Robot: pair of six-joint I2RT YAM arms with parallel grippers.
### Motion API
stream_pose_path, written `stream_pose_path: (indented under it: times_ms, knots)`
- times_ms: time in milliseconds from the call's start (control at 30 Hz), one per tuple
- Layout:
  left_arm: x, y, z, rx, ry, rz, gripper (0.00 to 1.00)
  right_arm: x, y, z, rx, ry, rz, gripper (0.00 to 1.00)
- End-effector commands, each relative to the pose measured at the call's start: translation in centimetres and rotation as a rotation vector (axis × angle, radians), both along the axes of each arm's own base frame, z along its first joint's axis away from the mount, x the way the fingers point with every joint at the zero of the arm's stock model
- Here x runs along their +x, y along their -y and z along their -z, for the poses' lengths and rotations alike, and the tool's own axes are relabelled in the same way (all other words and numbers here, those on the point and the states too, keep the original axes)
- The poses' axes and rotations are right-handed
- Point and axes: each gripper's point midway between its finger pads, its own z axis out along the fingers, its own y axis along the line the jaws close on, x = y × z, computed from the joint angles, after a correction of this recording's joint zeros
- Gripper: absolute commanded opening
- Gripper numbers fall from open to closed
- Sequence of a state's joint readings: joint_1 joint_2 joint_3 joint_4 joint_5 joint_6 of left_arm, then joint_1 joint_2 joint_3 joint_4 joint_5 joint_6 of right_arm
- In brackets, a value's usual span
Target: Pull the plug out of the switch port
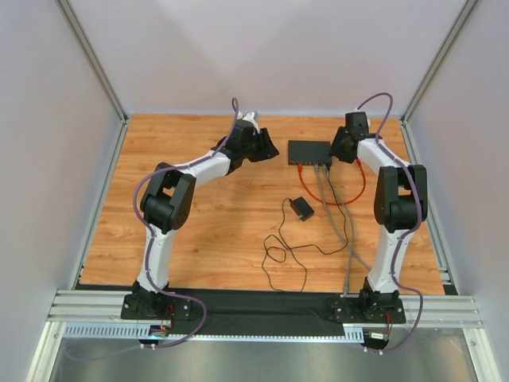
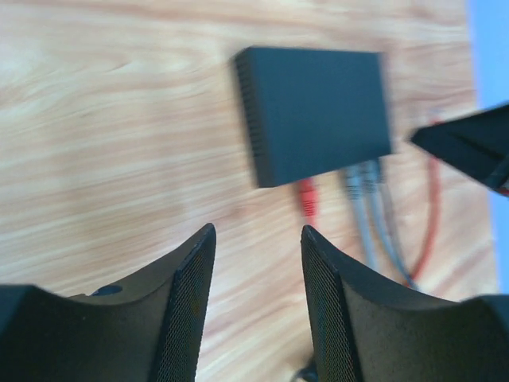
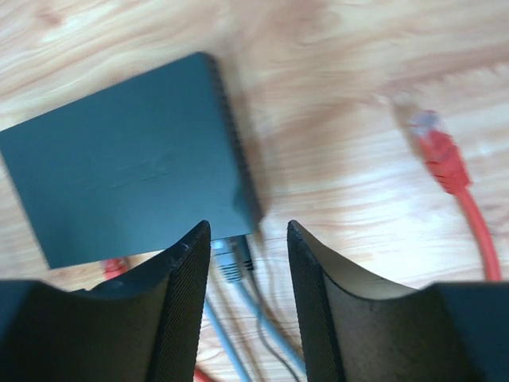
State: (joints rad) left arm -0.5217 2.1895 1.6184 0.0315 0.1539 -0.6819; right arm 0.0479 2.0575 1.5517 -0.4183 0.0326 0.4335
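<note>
Red plastic with a clear tip, the loose plug [image 3: 437, 155] lies on the wood to the right of the switch [image 2: 318, 111], apart from it and in no port. Its red cable [image 3: 481, 231] loops back to the switch. A second red plug [image 2: 306, 195] sits seated in the switch's near face, at the left end of the row, with grey plugs [image 3: 229, 263] beside it toward the right.

Such a plug is likely light, hard and small, with a thin latch tab that could snap. The cable behind it is springy and would probably drag the light switch along if pulled. The body of the plug, just behind the port, looks like the best place to grip, pinched across its flat sides. The switch would likely need holding down by its smooth top or its ends.

The ports themselves face away from both wrist views and show only tiny from above, so their number and any empty ones cannot be told.

The left gripper [image 2: 256, 302] hovers left of the switch and the right gripper [image 3: 248, 294] near its right end. Both have their fingers parted, with nothing between them.

Nearer the arms, an adapter [image 1: 302, 208] rests on the table [image 1: 199, 231] with its thin cord [image 1: 274, 255] looped.
</note>
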Motion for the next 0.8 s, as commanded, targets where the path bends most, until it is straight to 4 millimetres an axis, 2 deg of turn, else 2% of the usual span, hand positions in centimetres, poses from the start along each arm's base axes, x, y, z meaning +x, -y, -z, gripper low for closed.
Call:
stream_pose_path:
  times_ms: [0,67,100,133,167,300,400,533,767]
  knots:
    - [-0.4,2.5,-4.2,-0.166,0.107,0.107,0.56,2.1,-2.0,-4.1,-0.068,0.109,-0.095,0.47]
    - [-0.8,3.3,-3.7,-0.241,0.104,0.122,0.5,2.3,-3.3,-4.1,-0.088,0.098,-0.14,0.47]
    - [-1.2,3.7,-3.8,-0.304,0.08,0.123,0.47,3.1,-3.3,-4.5,-0.127,0.11,-0.15,0.47]
    - [-1.0,4.2,-4.8,-0.362,0.123,0.13,0.43,3.2,-4.3,-4.5,-0.148,0.105,-0.167,0.47]
    - [-1.3,4.3,-3.6,-0.393,0.076,0.117,0.43,3.3,-4.1,-4.4,-0.186,0.095,-0.157,0.47]
    - [-1.4,5.4,-2.6,-0.392,0.039,0.129,0.4,4.3,-6.0,-3.2,-0.232,0.07,-0.212,0.47]
    - [-1.4,5.7,-2.1,-0.368,0.028,0.099,0.4,4.3,-6.3,-1.6,-0.229,0.03,-0.226,0.47]
    - [-1.5,6.3,-0.6,-0.339,-0.03,0.062,0.42,4.5,-6.2,-0.6,-0.232,0.0,-0.224,0.47]
    - [-1.7,7.9,0.7,-0.394,-0.099,-0.007,0.44,3.9,-6.0,1.8,-0.188,-0.088,-0.237,0.47]
